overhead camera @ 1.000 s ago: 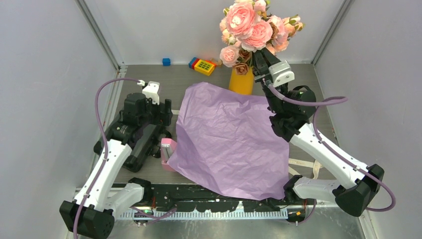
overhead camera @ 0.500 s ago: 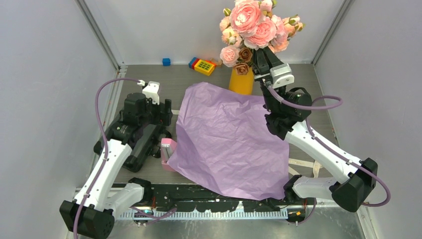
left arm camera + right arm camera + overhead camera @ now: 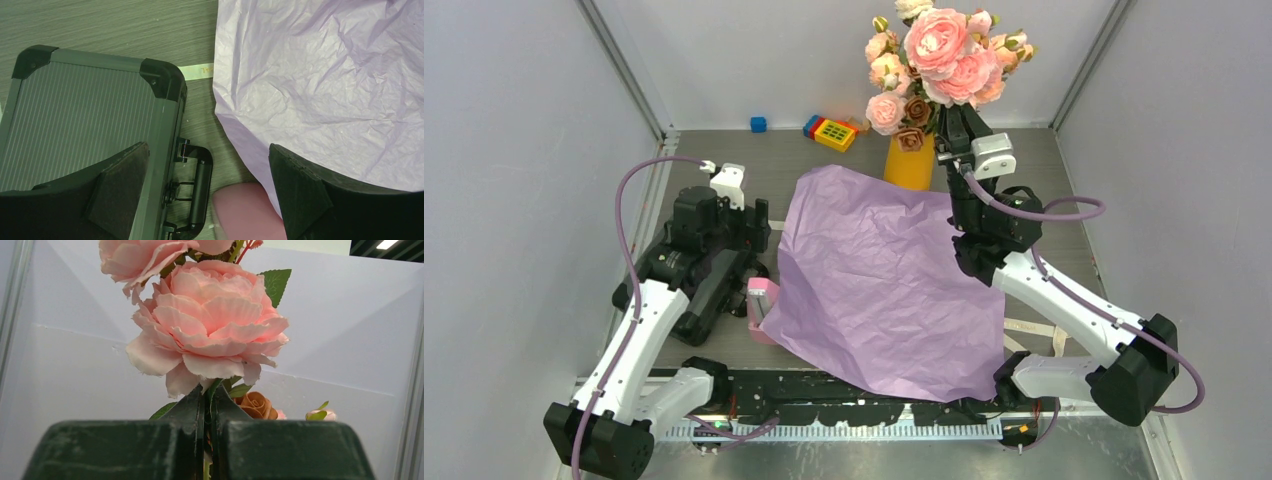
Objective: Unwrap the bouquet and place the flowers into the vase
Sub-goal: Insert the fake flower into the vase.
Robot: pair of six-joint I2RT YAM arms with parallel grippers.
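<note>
Firmly pinched at upright stems by right gripper [image 3: 950, 114], flowers [image 3: 936, 45] at 12 o'clock; vase [image 3: 911, 165] just beside, toward 8 o'clock of the grip (stem ends hidden). Left gripper [image 3: 210, 187] gaping, unladen, well apart at 9 o'clock above a case [image 3: 85, 110].

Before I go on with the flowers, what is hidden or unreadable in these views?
- Mouth of the vase: top view, covered by the flowers and the right hand; whether stems are inside cannot be told.
- Stems below the grip: right wrist view, blocked by that shut hand itself.
- Anything under the purple paper: top and left wrist views.
- The pink object: left wrist view, cut by the bottom edge, partly under the paper.
</note>
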